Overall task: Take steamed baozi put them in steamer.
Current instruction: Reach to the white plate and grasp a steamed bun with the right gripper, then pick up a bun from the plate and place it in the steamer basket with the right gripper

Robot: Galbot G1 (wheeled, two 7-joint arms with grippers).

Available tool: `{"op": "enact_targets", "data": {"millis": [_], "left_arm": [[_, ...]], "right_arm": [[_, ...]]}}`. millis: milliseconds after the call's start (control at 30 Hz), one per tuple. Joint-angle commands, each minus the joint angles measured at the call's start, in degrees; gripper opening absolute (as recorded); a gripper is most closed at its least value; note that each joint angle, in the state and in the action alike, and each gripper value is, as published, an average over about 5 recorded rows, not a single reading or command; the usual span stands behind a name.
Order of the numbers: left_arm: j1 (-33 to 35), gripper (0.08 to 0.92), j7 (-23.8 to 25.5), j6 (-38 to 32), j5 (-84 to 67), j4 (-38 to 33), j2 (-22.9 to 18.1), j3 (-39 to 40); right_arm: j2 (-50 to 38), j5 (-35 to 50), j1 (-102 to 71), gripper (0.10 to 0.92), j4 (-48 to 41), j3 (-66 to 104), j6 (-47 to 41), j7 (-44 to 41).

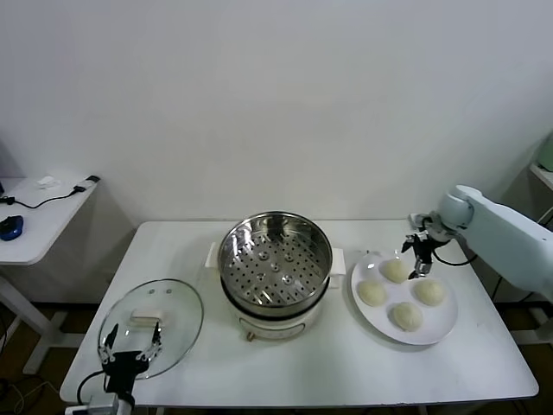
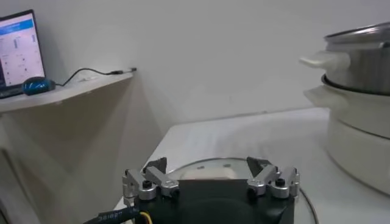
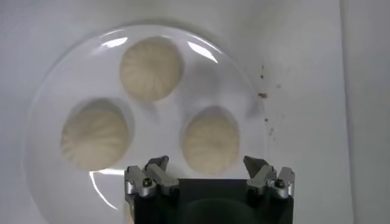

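Hovering over the plate [image 1: 439,333] near the desk's right edge, my right hand [image 1: 421,262] hangs with its fingers parted and nothing between them. I count four steamed baozi [image 1: 396,271] on that white plate from the head view: one toward the back, one [image 1: 371,293] on the side facing the steamer, one [image 1: 429,291] on the right-edge side, one [image 1: 407,316] toward the front. The right wrist view takes in only three of them; the nearest bun [image 3: 211,144] sits just ahead of the open fingers, not touched.

The steamer [image 1: 275,259] stands at the desk's centre, shiny steel on a white base, side handles showing. Its perforated tray [image 1: 273,267] holds no buns.

The glass lid [image 1: 152,316] lies flat near the front-left corner of the desk [image 1: 346,363]. My left hand [image 1: 130,350] is low at that corner, over the lid's front rim, fingers spread wide and holding nothing; in the left wrist view the lid's pale knob [image 2: 208,173] shows between them.

Surface: white desk top, with a few small dark specks [image 3: 263,94] beside the plate in the right wrist view. Room: plain white wall behind. A second, smaller white side desk [image 1: 39,216] stands off the left edge, carrying a blue mouse [image 1: 10,226] and a dark cable [image 1: 52,200]; the left wrist view also shows a lit screen [image 2: 20,52] there.
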Motion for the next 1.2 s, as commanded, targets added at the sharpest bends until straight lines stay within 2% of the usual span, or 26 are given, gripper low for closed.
{"op": "enact_targets", "data": {"millis": [33, 500, 833, 900, 1033, 1200], "left_arm": [[0.05, 0.823, 0.02, -0.29, 0.07, 0.64, 0.03, -0.29], [0.59, 0.823, 0.17, -0.68, 0.24, 0.21, -0.09, -0.22], [1.09, 0.823, 0.24, -0.79, 0.76, -0.51, -0.4, -0.17], [1.21, 0.823, 0.27, -0.82, 0.97, -0.66, -0.48, -0.17], [1.49, 0.823, 0.28, -0.92, 1.32, -0.95, -0.67, -0.12], [1.77, 0.823, 0.32, -1.11, 1.72, -1.38, -0.51, 0.18]], "right_arm": [[4.96, -3.04, -1.3, 0.823, -6.77, 1.11, 0.32, 0.55], [5.46, -3.95, -4.26, 0.817, -6.83, 5.51, -0.06, 2.58], [4.15, -3.2, -3.96, 0.593, -3.37, 5.49, -0.65, 2.57], [2.82, -1.77, -2.76, 0.563, -0.67, 4.2, -0.89, 2.1], [-0.58, 2.91, 4.26, 0.552, 7.8, -0.99, -1.1, 0.9], [-1.54, 10.83, 22.94, 0.551, 19.61, -13.53, 0.51, -0.54]]}}
